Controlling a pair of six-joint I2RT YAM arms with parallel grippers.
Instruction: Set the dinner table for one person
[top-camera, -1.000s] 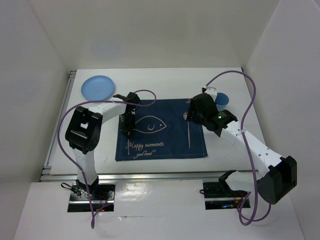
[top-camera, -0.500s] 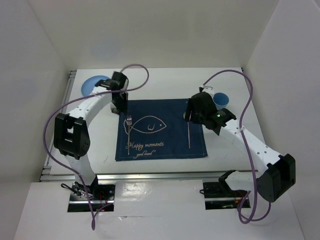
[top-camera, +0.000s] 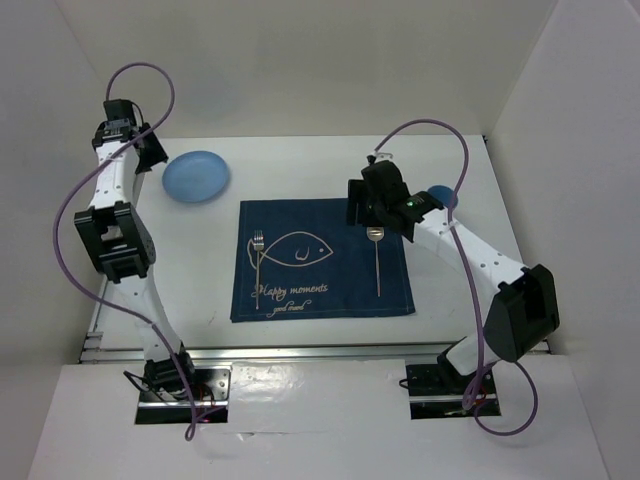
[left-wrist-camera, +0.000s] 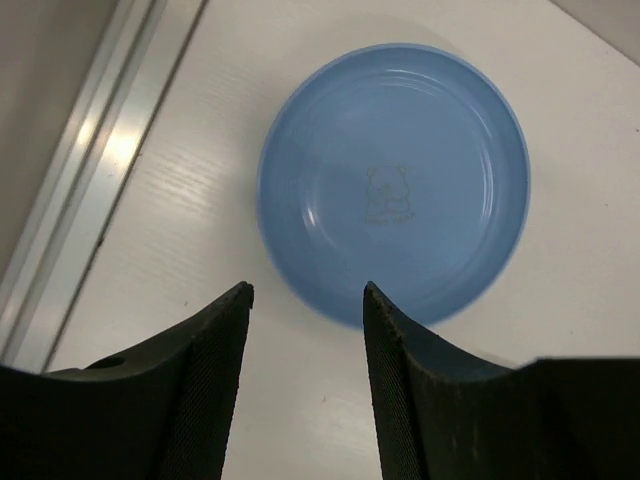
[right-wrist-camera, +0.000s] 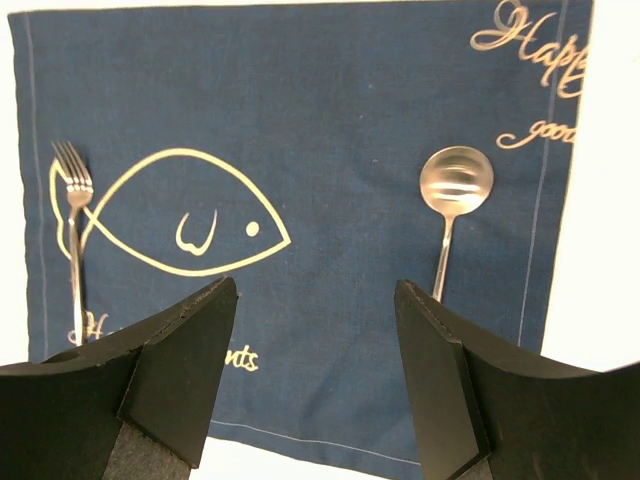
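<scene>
The white dinner table (top-camera: 457, 326) carries a navy fish-print placemat (top-camera: 322, 262). A fork (top-camera: 257, 262) lies on its left side and a spoon (top-camera: 377, 258) on its right. A blue plate (top-camera: 196, 176) sits at the far left, off the placemat. My left gripper (top-camera: 155, 155) hovers open and empty just left of the plate. In the left wrist view, the plate (left-wrist-camera: 395, 185) is just beyond the open left gripper (left-wrist-camera: 308, 290). My right gripper (top-camera: 357, 208) hangs open and empty over the placemat's far right edge. The right wrist view shows the fork (right-wrist-camera: 72, 230) and spoon (right-wrist-camera: 455, 190) beyond the right gripper (right-wrist-camera: 315, 290).
A blue cup (top-camera: 444, 197) stands at the far right, partly hidden behind the right arm. A metal rail (top-camera: 115, 260) runs along the table's left edge and also shows in the left wrist view (left-wrist-camera: 80, 190). White walls enclose the table.
My left arm has left the fork on the placemat and swung to the far left corner beside the plate. My right gripper has drawn back from the spoon toward the placemat's far edge.
</scene>
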